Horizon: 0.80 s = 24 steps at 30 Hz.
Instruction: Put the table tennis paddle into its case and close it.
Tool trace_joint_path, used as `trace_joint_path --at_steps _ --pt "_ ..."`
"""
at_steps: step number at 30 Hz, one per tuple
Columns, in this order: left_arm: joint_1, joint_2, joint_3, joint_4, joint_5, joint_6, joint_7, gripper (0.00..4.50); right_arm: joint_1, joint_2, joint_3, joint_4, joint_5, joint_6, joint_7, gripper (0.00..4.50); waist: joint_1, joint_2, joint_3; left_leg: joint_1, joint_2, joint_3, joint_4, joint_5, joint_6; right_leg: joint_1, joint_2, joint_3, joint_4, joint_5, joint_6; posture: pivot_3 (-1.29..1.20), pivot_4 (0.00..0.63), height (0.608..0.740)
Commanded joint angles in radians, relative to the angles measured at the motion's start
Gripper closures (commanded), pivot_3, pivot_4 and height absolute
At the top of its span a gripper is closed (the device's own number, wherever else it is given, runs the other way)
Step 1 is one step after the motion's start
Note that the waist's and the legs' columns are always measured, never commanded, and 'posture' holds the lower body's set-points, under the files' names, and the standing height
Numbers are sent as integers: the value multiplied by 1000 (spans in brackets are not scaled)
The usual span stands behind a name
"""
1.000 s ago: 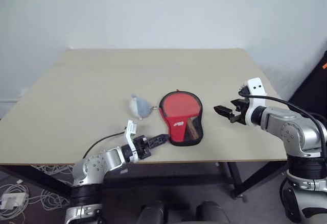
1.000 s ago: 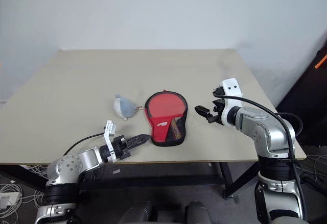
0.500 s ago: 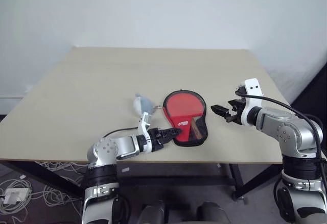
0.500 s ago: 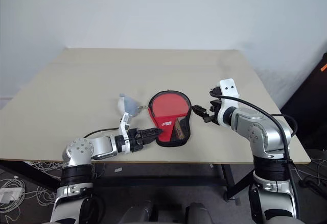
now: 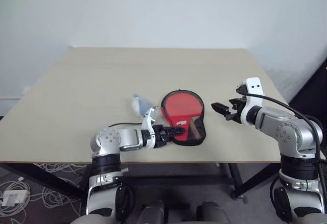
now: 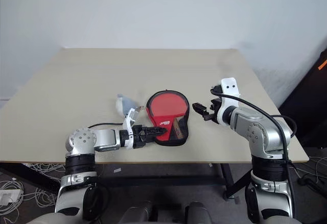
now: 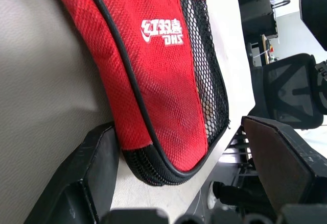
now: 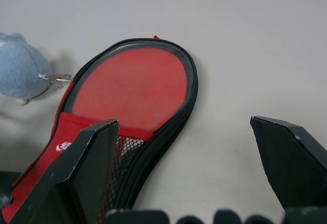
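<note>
The red case (image 5: 178,121) with black zipper edging lies flat near the table's front middle. The table tennis paddle (image 5: 182,105) lies in it: its round red face shows in the wide part, and its wooden handle (image 5: 193,127) sits behind the black mesh. I cannot tell whether the zipper is shut. My left gripper (image 5: 177,130) is open at the case's narrow near end, with its fingers (image 7: 89,175) either side of the logo corner (image 7: 163,81). My right gripper (image 5: 219,107) hangs open just right of the case, holding nothing.
A small grey-blue plush toy (image 5: 138,104) on a metal chain lies just left of the case. The beige table (image 5: 102,81) is bare behind and to both sides. Its front edge runs close under my left arm.
My left gripper has swung right and forward from the front edge to the case's narrow end. The right arm has moved slightly left. The camera view shifted slightly.
</note>
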Motion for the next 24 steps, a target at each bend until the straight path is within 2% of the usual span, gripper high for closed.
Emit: trace_joint_path --at_steps 1,5,8,17,20,24 --pt "-25 -11 4 5 14 -21 -7 567 -22 7 -22 -47 15 -2 -9 0 0 0 0 0 0 0 0 0 0 0 0 0 0 0 0 0 0 739" --pt "-8 -33 -1 5 24 -34 -13 567 -24 10 -24 -49 14 0 -13 0 3 0 0 0 0 0 0 -1 -1 0 0 0 -1 0 0 0 0 739" --pt "2 -39 -4 20 41 -45 -11 1099 -34 11 -26 -48 15 5 -14 0 3 0 0 0 -1 0 0 -1 -1 1 -1 0 -1 0 0 0 0 739" --pt "8 -54 -21 49 70 -76 -27 4281 -82 26 -21 -63 22 37 -29 0 3 0 0 -1 0 0 0 -1 -1 0 0 0 -2 0 0 0 0 739" --pt "15 -53 -66 39 87 -106 -52 4281 -88 26 -18 -66 23 44 -24 0 3 0 0 -1 0 0 0 -1 -1 0 0 0 -2 0 -1 0 0 739" --pt "-18 -107 -39 26 56 -56 -38 4281 -96 20 -7 -56 23 48 -16 0 5 0 0 0 -1 0 0 -1 -1 0 -1 0 -2 0 -1 0 0 739"
